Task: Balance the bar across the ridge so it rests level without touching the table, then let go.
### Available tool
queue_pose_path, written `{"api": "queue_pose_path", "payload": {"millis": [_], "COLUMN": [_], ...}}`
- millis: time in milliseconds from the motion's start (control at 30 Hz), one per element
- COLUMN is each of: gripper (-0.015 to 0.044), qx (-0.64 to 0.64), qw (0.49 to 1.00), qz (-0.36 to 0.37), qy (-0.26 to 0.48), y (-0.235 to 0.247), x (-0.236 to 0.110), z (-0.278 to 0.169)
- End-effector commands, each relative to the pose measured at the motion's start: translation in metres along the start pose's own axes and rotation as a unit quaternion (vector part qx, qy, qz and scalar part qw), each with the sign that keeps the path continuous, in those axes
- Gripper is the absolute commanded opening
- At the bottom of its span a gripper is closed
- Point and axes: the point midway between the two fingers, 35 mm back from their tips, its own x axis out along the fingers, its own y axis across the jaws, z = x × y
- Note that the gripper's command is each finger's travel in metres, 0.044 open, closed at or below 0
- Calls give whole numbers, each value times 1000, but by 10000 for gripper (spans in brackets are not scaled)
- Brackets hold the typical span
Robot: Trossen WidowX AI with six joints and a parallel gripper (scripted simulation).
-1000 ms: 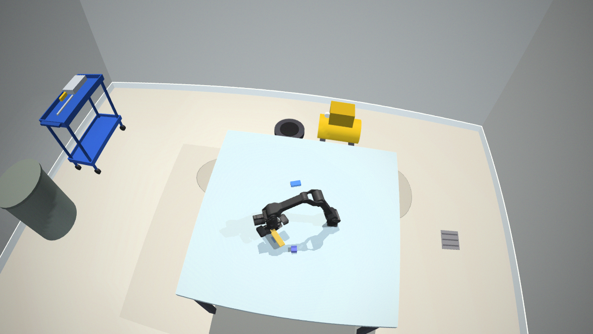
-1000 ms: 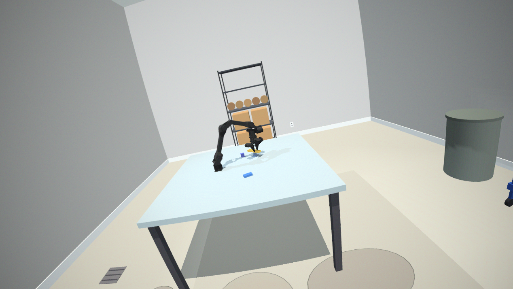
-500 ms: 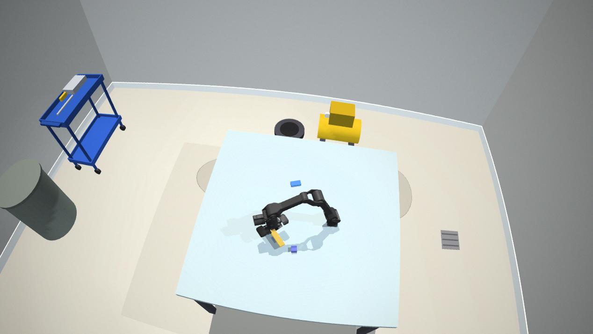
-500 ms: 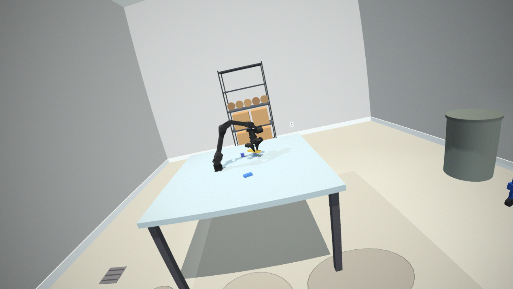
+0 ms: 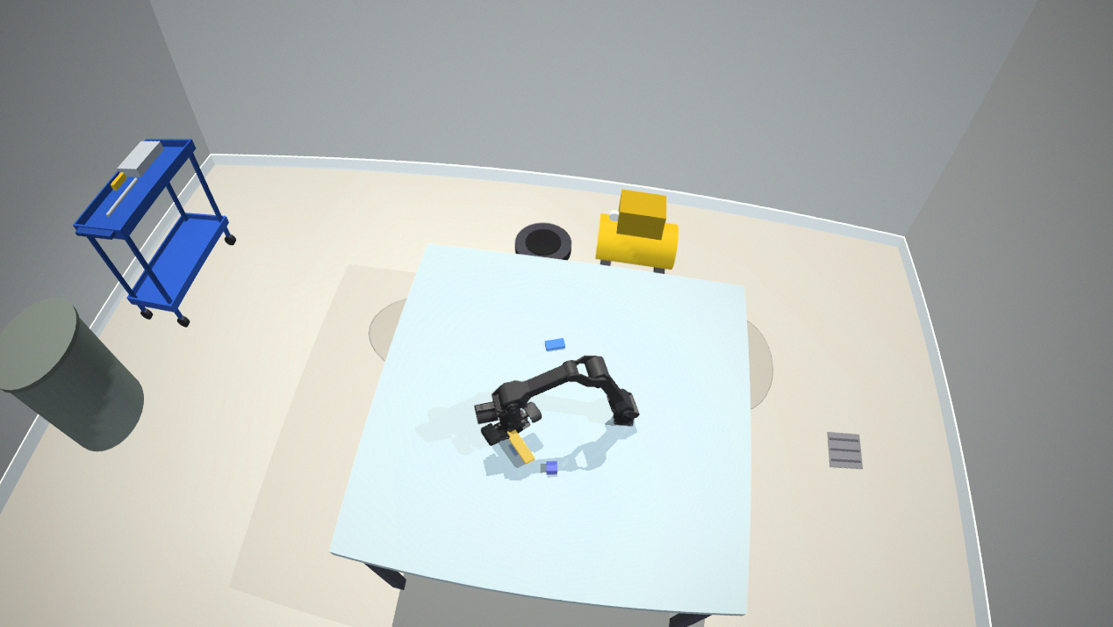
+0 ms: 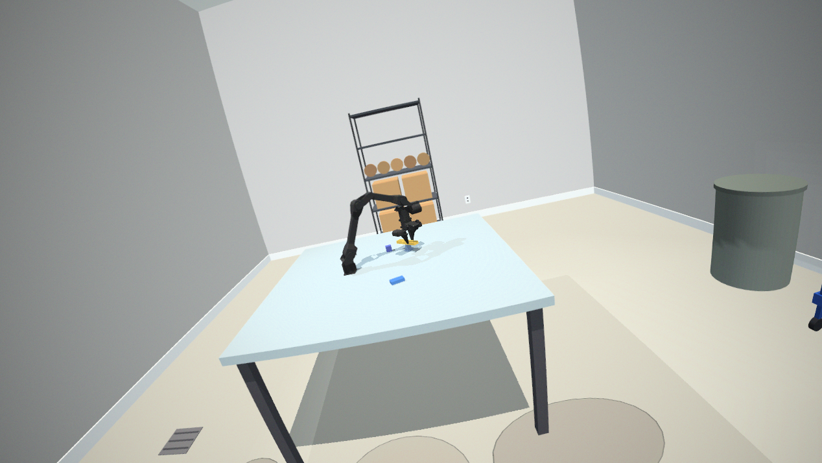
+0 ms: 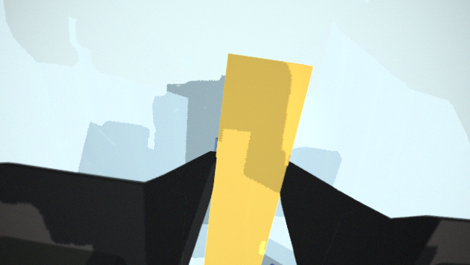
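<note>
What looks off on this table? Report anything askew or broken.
Nothing looks spilled or broken. The bar is clamped in the fingers, lying diagonal with its end just short of the purple block. A blue block lies alone, farther off.

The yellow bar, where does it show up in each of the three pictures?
Top: the yellow bar sits just below the tool, near the table's middle.
Exterior: a thin yellow sliver under the tool, toward the table's far side.
Wrist: it fills the centre, clamped between the dark fingers.
Shared landmark: the small purple-blue block beside the bar in top and exterior views.
</note>
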Motion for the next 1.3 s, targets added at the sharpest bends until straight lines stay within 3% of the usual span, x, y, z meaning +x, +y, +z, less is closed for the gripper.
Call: {"api": "queue_pose_path", "payload": {"millis": [0,1267], "gripper": [0,0], "qx": [1,1], "qw": [1000,1000], "qz": [1,1], "qy": [1,1], "y": [0,0], "x": [1,4], "z": [0,0]}}
